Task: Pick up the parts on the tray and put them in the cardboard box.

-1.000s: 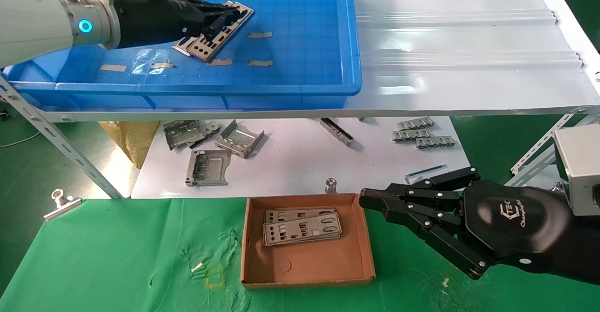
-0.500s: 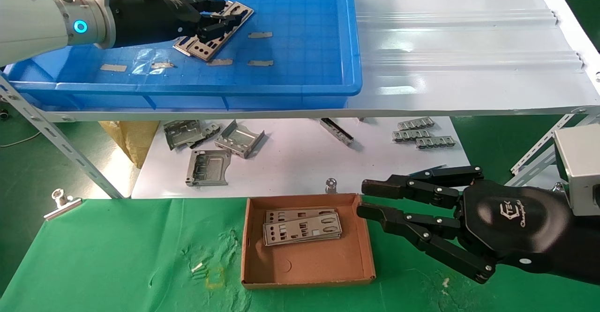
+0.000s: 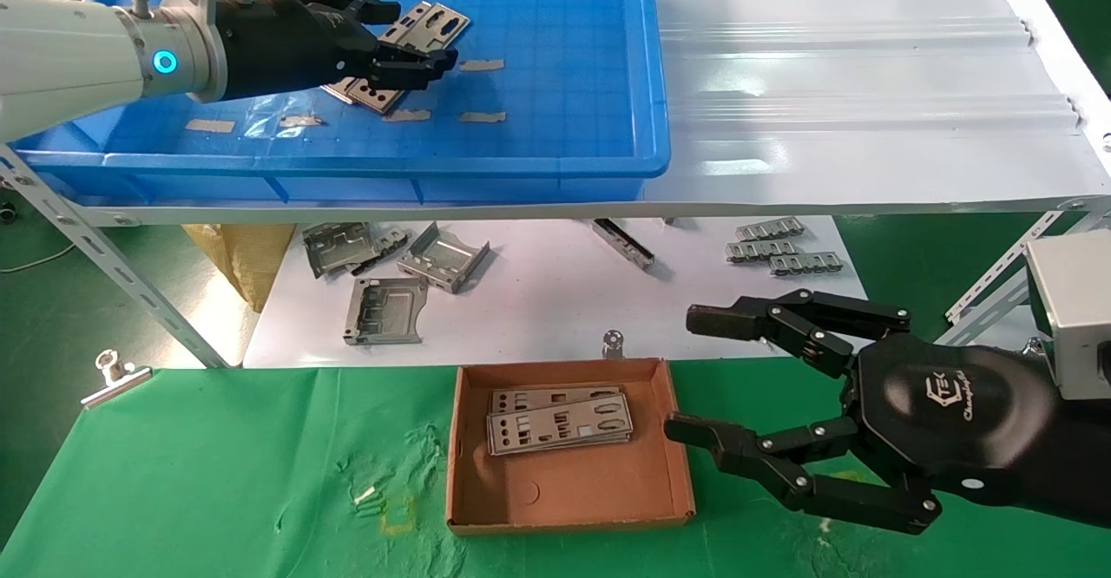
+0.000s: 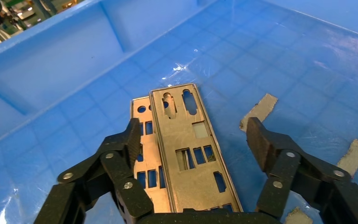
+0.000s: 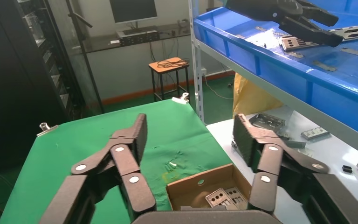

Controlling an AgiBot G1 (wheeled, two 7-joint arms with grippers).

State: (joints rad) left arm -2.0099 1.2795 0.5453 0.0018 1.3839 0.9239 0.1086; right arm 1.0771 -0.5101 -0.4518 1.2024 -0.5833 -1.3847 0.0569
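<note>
**Left gripper spread over the plates in the tray**

The left gripper (image 3: 408, 36) was seen inside the blue tray (image 3: 555, 140) on the upper shelf, its fingers (image 4: 129, 140) spread apart on either side of the parts (image 4: 186, 144). Two silver plates were found lying overlapped on the grid floor, and neither fingertip was seen touching them. Strips of tan tape (image 3: 482, 64) were noted on the floor just beside the plates.

The right gripper (image 3: 703, 378) was held low over the green cloth (image 3: 217, 474), just beside the cardboard box (image 3: 568, 491), with its fingers (image 5: 135, 135) wide apart and nothing between them. More plates (image 3: 555, 422) were seen stacked flat in the box's far half. Grey brackets (image 3: 417, 270) were left scattered on the white lower shelf (image 3: 555, 300).
</note>
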